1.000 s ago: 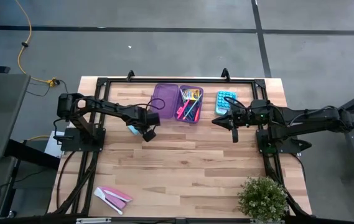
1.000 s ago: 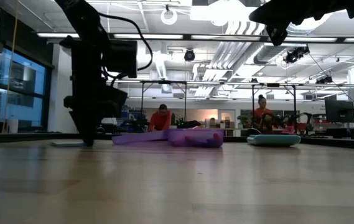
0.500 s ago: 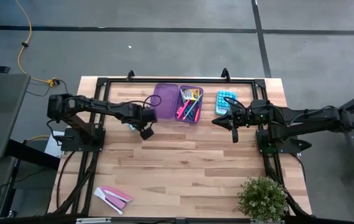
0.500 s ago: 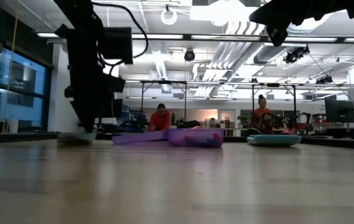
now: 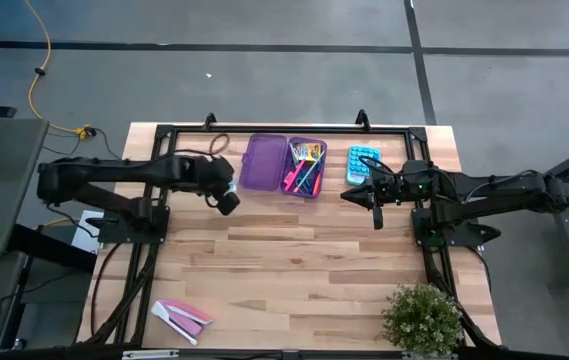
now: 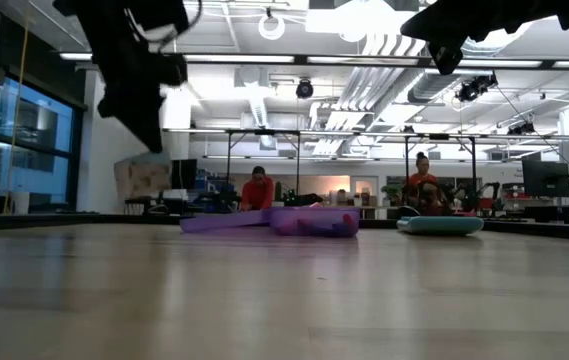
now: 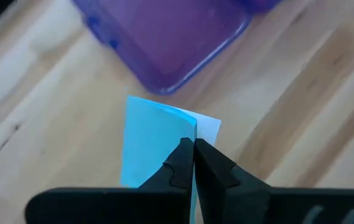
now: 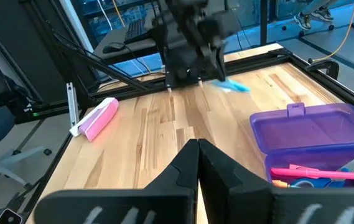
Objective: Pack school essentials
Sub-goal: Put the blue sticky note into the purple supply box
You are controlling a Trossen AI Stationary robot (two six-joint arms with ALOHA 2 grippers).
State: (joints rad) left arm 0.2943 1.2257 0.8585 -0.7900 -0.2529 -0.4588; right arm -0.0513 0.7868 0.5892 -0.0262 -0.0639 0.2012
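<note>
Two arms in the high view. My left gripper [image 5: 227, 200] sits just left of the purple case [image 5: 286, 166], whose lid [image 5: 263, 162] is flung open to the left and whose tray [image 5: 305, 167] holds mixed stationery [image 5: 304, 168]. Only a small bit of the notepad is visible from up here; the gripper hides the rest. My right gripper [image 5: 376, 203] waits just right of the case, near the light-blue calculator [image 5: 362, 164]. A flat pink-and-white piece [image 5: 182, 317] lies at the near left corner of the table [image 5: 294, 270], a potted plant [image 5: 422, 320] at the near right.

Low view: my left arm hangs at upper left with the gripper [image 6: 147, 130] lifted off the table. The case [image 6: 289, 220] and calculator [image 6: 440, 224] rest far across the wood; two people in red are in the room behind.

Left wrist view: my jaws are fully closed, pinching the light-blue square notepad [image 7: 155, 140] by one edge, off the table. It hangs on edge, with its flat face square to the jaws and its long side running away from my fingertips [image 7: 180, 165], toward the open lid [image 7: 164, 37].

Right wrist view: my right fingers [image 8: 183, 168] are pressed together with nothing held. Past them is the left gripper [image 8: 192, 74] with the notepad [image 8: 232, 86] sticking out sideways as a thin blue strip above the wood, the pink-and-white piece [image 8: 96, 118] off to the left, and the case [image 8: 316, 140] near me.
</note>
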